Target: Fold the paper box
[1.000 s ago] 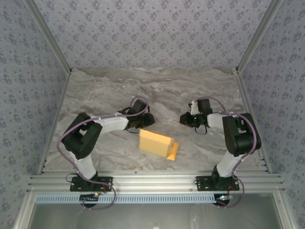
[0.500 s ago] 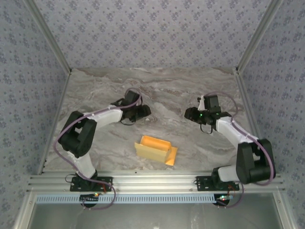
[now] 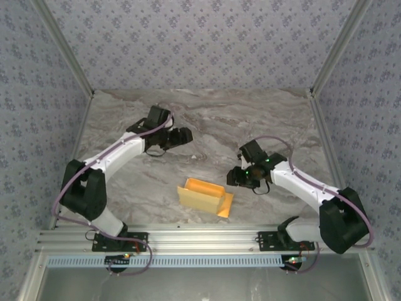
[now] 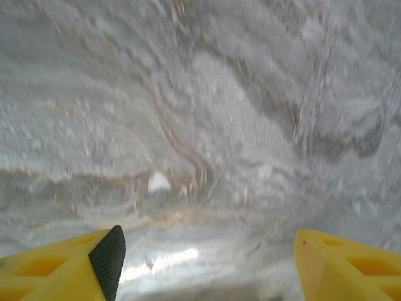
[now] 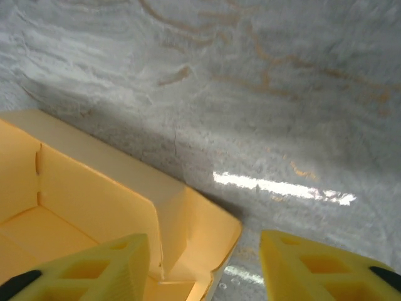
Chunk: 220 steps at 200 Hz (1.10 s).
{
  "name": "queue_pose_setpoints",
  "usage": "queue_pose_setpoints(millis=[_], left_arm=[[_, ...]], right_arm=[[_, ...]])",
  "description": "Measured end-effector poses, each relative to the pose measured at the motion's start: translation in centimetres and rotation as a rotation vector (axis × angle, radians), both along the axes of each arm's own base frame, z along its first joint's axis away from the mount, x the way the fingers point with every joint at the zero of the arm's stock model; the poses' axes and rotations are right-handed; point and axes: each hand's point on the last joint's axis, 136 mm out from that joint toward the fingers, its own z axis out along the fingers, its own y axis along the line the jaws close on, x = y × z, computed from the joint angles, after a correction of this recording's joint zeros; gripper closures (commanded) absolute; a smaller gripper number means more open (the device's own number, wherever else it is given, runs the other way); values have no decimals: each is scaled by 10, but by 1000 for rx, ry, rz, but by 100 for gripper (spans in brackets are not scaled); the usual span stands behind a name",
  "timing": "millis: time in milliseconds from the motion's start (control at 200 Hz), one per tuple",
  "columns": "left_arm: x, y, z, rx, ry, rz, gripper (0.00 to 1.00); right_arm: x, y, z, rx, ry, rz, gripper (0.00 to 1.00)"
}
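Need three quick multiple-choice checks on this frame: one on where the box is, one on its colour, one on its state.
1. Where is the paper box on the table?
A. By the near edge, about mid-width
B. Against the far wall
C. In the far left corner

2. What colour is it?
A. Blue
B. Yellow-orange
C. White

3. What state is it in?
A. A flat sheet
B. Walls raised, top open
C. Closed up

Answers:
1 A: the top view shows it close to the near edge, roughly midway across.
2 B: both the top view and the right wrist view show yellow-orange card.
3 B: the right wrist view looks down past standing walls onto its floor.
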Motion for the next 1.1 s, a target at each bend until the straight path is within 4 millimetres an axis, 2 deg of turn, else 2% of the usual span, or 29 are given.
queue_pose_setpoints(millis=[165, 365, 695, 1099], left_arm=[[-48, -2, -22, 72, 71, -130, 31], [-74, 6, -48, 133, 138, -186, 31], [-86, -1, -61, 130, 194, -240, 30], [-100, 3, -65, 145, 237, -287, 30]], right_arm=[[-11, 7, 1, 45, 25, -36, 47], [-15, 12, -9, 45, 53, -44, 51], [-31, 30, -31, -12, 100, 34, 50], [-15, 44, -28, -46, 60, 49, 57]])
